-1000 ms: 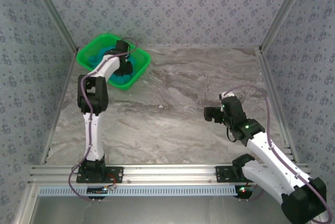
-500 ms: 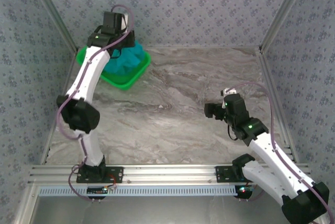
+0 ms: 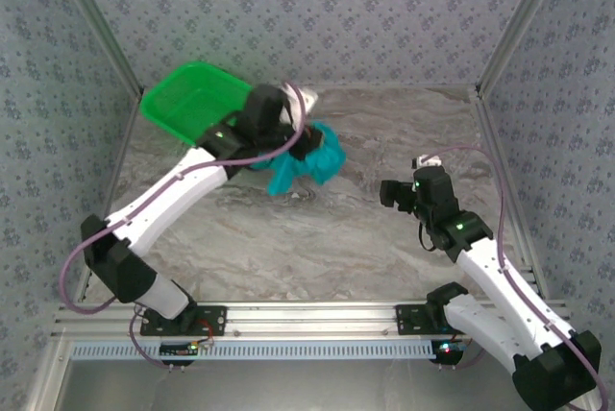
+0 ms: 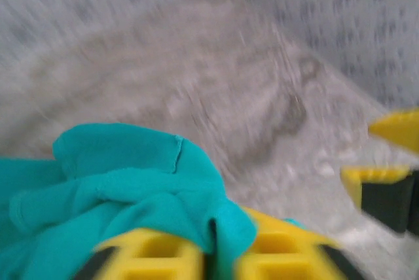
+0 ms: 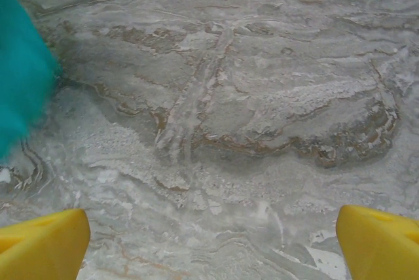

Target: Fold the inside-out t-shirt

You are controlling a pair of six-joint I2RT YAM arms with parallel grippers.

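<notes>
The bunched teal cloth t-shirt (image 3: 309,166) hangs from the left fingers (image 4: 150,254) above the grey marble worktop (image 3: 384,142); they grip it. The right fingers (image 5: 46,241) stand wide apart.

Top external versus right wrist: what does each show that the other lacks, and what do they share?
Top external adds the green basket, both arms, and the left gripper holding the bunched t-shirt. Right wrist adds a close look at marble veining between the open yellow fingertips of the right gripper. Shared: the teal t-shirt and the table.
</notes>
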